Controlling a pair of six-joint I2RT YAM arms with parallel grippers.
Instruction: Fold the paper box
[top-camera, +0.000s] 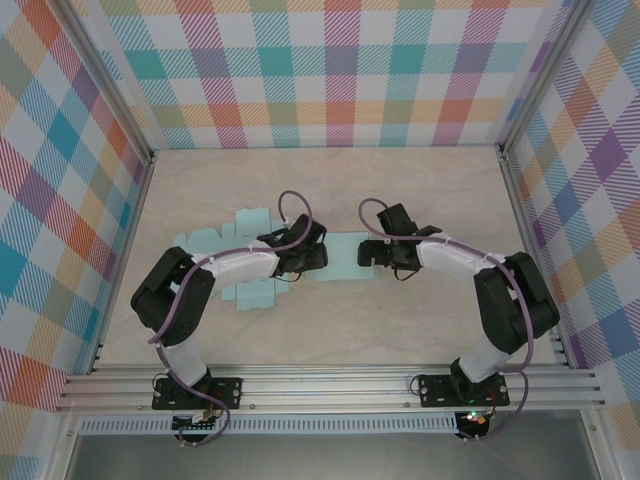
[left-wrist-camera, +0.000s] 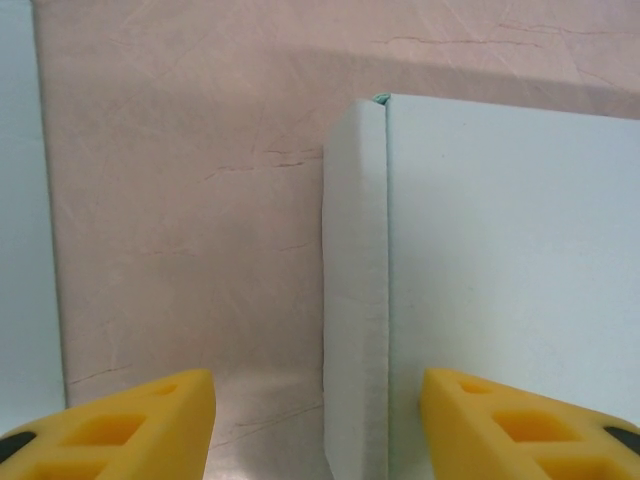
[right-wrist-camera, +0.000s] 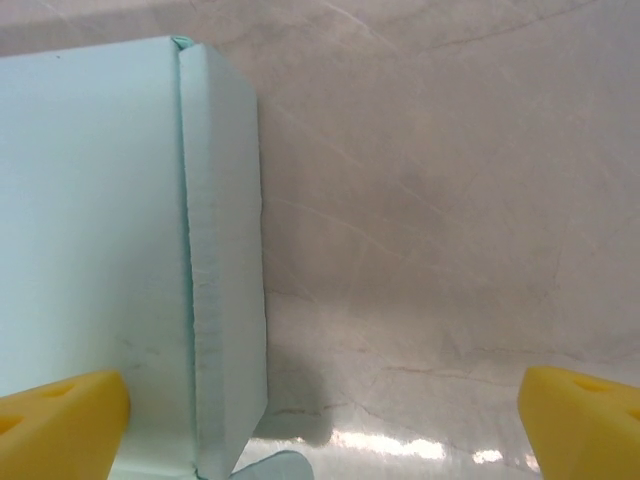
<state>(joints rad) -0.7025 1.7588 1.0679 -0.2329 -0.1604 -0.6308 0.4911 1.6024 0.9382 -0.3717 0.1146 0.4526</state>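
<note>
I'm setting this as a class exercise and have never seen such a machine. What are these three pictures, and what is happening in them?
These are two robot arms bolted to a table, each ending in a two-finger pincer. The wide picture looks down from above, with the left arm on the left and the right arm on the right. The other two come from cameras on the wrists. The yellow fingers at the bottom belong to the left pincer and the right pincer. On the table lie a closed pale blue paper box and a separate one, unfolded flat. Each wrist picture shows one end of the closed box. Both pincers stand open, and nothing is gripped.
</note>
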